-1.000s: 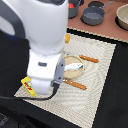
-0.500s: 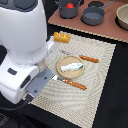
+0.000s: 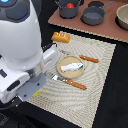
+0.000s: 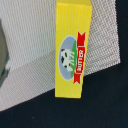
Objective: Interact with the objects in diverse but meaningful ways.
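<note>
A yellow rectangular butter box point(image 4: 72, 50) with a red mark lies flat on the woven placemat point(image 4: 30, 45), one end over the dark table; it fills the wrist view and is mostly hidden behind the arm in the exterior view. Whether a finger shows at the wrist view's left edge can't be told. My white arm point(image 3: 22, 55) fills the exterior view's left, and its gripper cannot be clearly made out. The orange-brown bread loaf point(image 3: 61, 37) lies at the mat's far edge. The white-and-blue fish point(image 3: 71, 65) lies on the tan plate point(image 3: 62, 70). The red tomato point(image 3: 70, 6) sits in a grey pot point(image 3: 64, 11).
Two wooden-handled pieces of cutlery point(image 3: 89, 58) point(image 3: 72, 83) lie beside the plate. A grey pan point(image 3: 93, 16) and a bowl point(image 3: 122, 17) stand on the brown board point(image 3: 80, 26) at the back. The plate does not show in the wrist view.
My arm has moved toward the exterior view's left and lower edge, uncovering the bread loaf and the plate. The yellow box, seen under the arm before, is now mostly hidden there.
</note>
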Available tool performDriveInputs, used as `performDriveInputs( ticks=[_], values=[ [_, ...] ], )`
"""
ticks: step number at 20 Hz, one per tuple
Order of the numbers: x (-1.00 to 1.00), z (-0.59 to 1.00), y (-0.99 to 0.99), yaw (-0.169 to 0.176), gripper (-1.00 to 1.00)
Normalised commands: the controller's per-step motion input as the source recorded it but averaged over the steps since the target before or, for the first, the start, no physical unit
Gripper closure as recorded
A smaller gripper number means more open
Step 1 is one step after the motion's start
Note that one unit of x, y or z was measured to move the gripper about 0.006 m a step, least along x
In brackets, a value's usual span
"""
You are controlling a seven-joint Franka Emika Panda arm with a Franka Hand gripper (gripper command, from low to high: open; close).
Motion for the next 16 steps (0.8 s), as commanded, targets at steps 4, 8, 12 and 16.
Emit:
performDriveInputs(
  ticks=[4, 8, 12, 16],
  values=[
    [-0.62, -0.4, 0.13, -0.007, -1.0],
    [-0.66, -0.37, 0.12, -0.005, -1.0],
    [-0.7, -0.31, 0.09, 0.0, -1.0],
    [-0.63, -0.26, 0.1, 0.0, -1.0]
  ],
)
